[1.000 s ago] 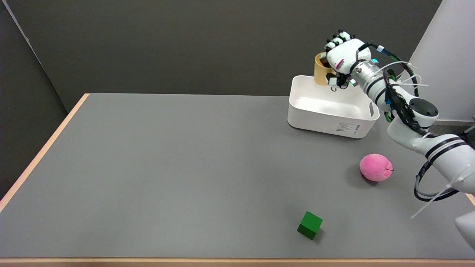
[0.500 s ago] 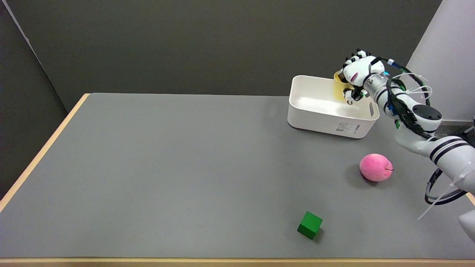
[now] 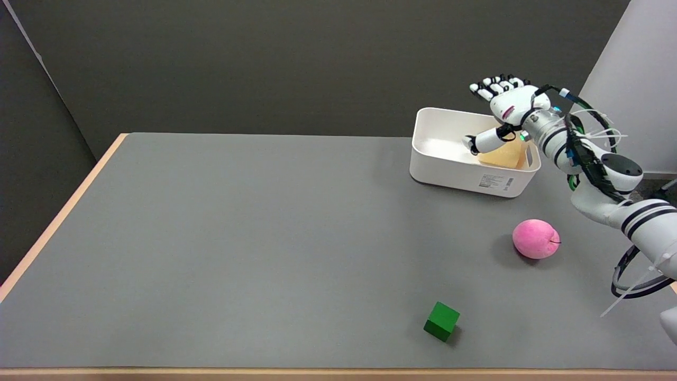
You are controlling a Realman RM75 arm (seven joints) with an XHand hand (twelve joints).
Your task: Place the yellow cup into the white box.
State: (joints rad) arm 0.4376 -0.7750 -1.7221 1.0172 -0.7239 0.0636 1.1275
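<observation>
The yellow cup (image 3: 501,156) is lying inside the white box (image 3: 455,164). The right hand (image 3: 502,106) is hovering just above it, fingers spread, grasping nothing.

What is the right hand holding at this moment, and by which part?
Nothing. The right hand is open above the white box, fingers spread, and the yellow cup lies inside the box, released.

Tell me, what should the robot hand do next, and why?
Probably lift straight up and pull back. The yellow cup already lies inside the white box, and the right hand above it has its fingers spread, holding nothing, so only clearing the box seems left.
</observation>
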